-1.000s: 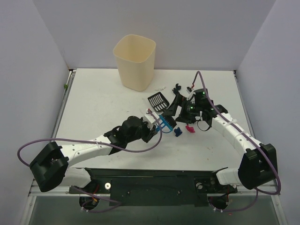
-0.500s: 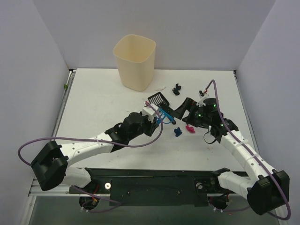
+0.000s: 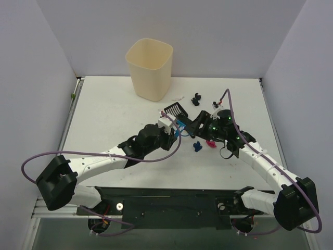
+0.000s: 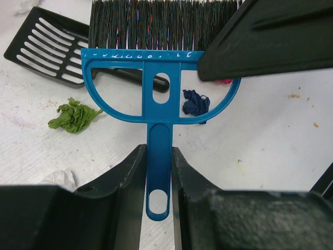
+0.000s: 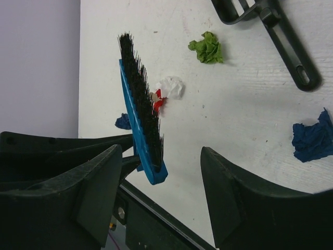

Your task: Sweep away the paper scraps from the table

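Observation:
My left gripper (image 4: 158,152) (image 3: 169,130) is shut on the handle of the small blue brush (image 4: 158,94) (image 3: 180,125), bristles pointing away. The black slotted scoop (image 4: 48,48) (image 3: 175,110) lies on the table (image 3: 109,109) just beyond it. Paper scraps lie around it: a green one (image 4: 74,115) (image 5: 208,48), a blue one (image 4: 195,102) (image 3: 197,146), magenta (image 3: 210,143), a white and red wad (image 5: 167,89) and a black one (image 3: 196,99). My right gripper (image 5: 161,149) (image 3: 201,124) stands open right beside the brush head, one finger (image 4: 270,36) hovering over its corner.
A cream plastic bin (image 3: 150,67) stands at the back of the table, left of the scoop. Pale walls close in the left, back and right sides. A black rail (image 3: 171,200) runs along the near edge between the arm bases.
The left gripper has carried the brush a little farther back, toward the scoop. The right gripper swung out to the right, came back beside the brush, and its jaws have narrowed.

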You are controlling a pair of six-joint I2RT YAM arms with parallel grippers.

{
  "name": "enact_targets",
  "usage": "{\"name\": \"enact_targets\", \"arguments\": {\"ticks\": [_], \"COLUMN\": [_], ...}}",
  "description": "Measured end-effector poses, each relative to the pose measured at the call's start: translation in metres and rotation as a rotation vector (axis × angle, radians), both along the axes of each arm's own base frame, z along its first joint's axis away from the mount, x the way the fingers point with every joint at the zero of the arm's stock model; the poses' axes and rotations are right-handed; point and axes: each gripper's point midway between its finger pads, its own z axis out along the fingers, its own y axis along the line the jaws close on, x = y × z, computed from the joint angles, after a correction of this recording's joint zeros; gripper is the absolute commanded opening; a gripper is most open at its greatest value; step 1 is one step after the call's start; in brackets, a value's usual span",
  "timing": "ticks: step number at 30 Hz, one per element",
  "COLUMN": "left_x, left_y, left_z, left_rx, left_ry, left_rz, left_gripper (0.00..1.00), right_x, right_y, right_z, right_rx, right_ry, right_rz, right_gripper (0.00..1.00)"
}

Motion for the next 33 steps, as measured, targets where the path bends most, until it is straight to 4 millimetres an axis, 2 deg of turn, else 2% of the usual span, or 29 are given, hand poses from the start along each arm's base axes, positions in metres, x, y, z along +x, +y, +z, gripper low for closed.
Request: {"name": "enact_targets", "arguments": {"ticks": [3, 4, 5, 8, 10, 17, 23, 27, 33], "left_x": [0.001, 0.001, 0.0, -0.001, -0.003, -0.008, -0.009, -0.004, -0.012], "left_y": [-0.002, -0.002, -0.003, -0.005, -0.006, -0.008, 0.002, 0.008, -0.002], "left_z": [0.004, 0.005, 0.006, 0.006, 0.006, 0.009, 0.016, 0.021, 0.012], "left_rx": [-0.009, -0.013, -0.016, -0.024, -0.027, -0.048, -0.099, -0.134, -0.14], "left_ry": [0.0, 0.0, 0.002, 0.008, 0.015, 0.023, 0.049, 0.067, 0.108], "left_rz": [-0.001, -0.002, -0.003, -0.01, -0.017, -0.046, -0.042, -0.036, -0.095], "left_gripper": [0.3, 0.3, 0.3, 0.37, 0.41, 0.45, 0.65, 0.67, 0.68], "right_x": [-0.002, -0.003, -0.003, -0.003, -0.003, 0.001, -0.001, -0.001, 0.0], "right_y": [0.007, 0.009, 0.011, 0.012, 0.013, 0.009, 0.005, 0.003, 0.006], "right_z": [-0.007, -0.009, -0.011, -0.012, -0.01, -0.009, -0.014, -0.009, 0.006], "right_rx": [-0.007, -0.01, -0.012, -0.015, -0.01, -0.043, -0.077, -0.073, -0.016], "right_ry": [0.016, 0.022, 0.026, 0.024, 0.021, -0.002, 0.005, -0.009, -0.024], "right_rz": [0.018, 0.022, 0.026, 0.027, 0.028, 0.015, 0.016, 0.009, -0.015], "right_gripper": [0.44, 0.34, 0.29, 0.0, 0.0, 0.0, 0.0, 0.0, 0.0]}}
